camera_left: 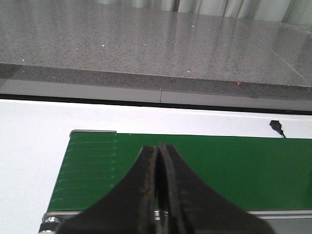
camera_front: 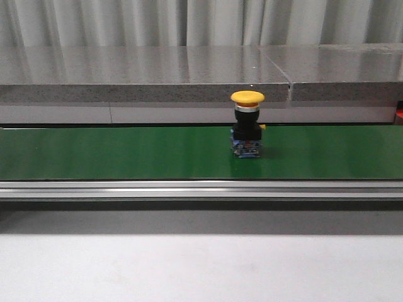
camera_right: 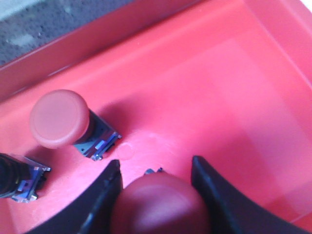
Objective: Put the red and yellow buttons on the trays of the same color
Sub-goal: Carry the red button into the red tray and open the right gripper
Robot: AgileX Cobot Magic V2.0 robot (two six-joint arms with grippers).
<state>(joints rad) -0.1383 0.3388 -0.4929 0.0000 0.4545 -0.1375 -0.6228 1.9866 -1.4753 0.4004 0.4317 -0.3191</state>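
- The right gripper (camera_right: 158, 187) sits low inside the red tray (camera_right: 234, 83); its two dark fingers (camera_right: 100, 197) flank the domed cap of a red button (camera_right: 161, 204), one on each side and close against it, so it appears to pinch that button, though the contact itself is hard to confirm.
- Inside the red tray, just beyond the held button, a second red button (camera_right: 63, 122) stands upright on the tray floor, cap up and its grey-blue contact block down; near it, at the frame edge, a third button body (camera_right: 14, 178) shows only its black barrel and contact block, its cap out of sight.
- The tray's raised red rim runs behind the standing button; grey stone surface shows past it.
- The left gripper (camera_left: 158, 195) has its dark fingers (camera_left: 141, 195) pressed together with nothing between them; it hangs above the near edge of the green conveyor belt (camera_left: 219, 170).
- In the front view a yellow button (camera_front: 247, 123) stands upright on the green conveyor belt, yellow cap up, black body and blue base on the belt, about midway across the belt's width; neither gripper shows there.
- Behind the belt runs a grey stone ledge (camera_front: 145, 75).
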